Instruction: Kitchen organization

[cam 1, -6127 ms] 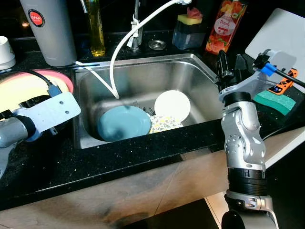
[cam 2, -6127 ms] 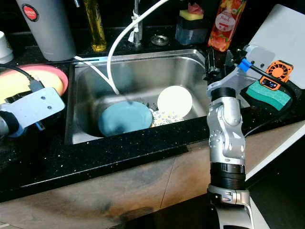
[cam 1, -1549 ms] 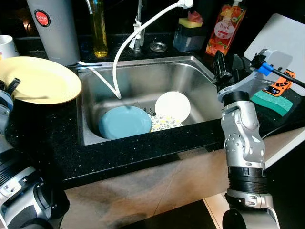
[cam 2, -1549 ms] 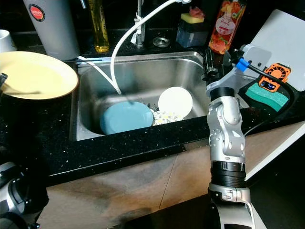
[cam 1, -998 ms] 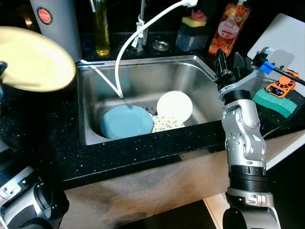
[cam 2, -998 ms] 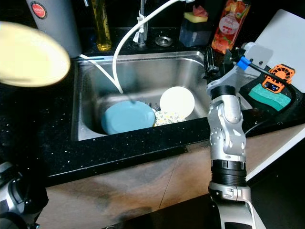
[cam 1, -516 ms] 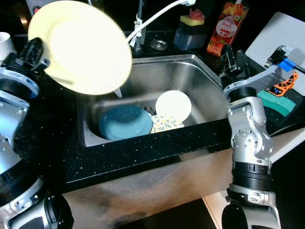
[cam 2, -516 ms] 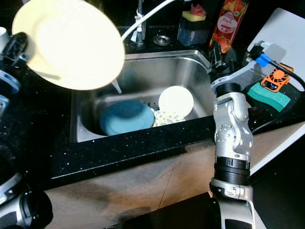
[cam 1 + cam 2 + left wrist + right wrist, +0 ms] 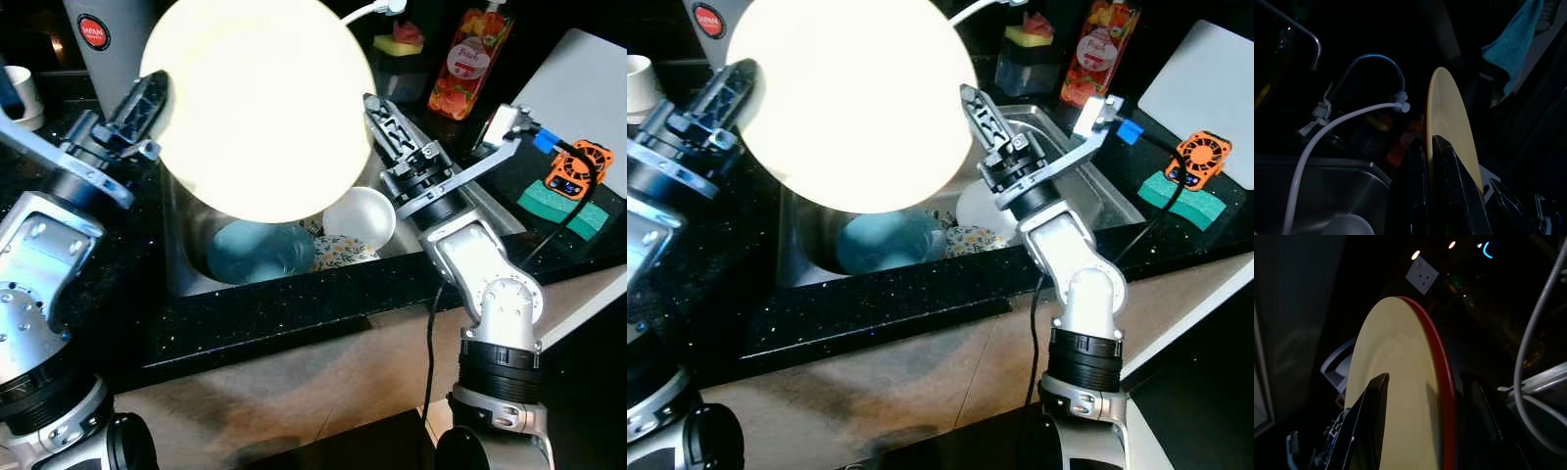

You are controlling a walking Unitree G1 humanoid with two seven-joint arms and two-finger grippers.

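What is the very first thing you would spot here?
A big yellow plate is held up over the sink, glowing bright. The left gripper pinches one edge of it, and the right gripper sits at the opposite edge with its fingers on either side. Down in the sink lie a blue plate and a white plate.

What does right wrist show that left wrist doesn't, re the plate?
Right wrist: a red edge along the yellow plate, the right claw open with a finger on either side of it, and a wall socket. Left wrist: the left claw shut on the plate's rim, a blue cloth, and the steel sink. Both: the plate edge-on and the white hose.
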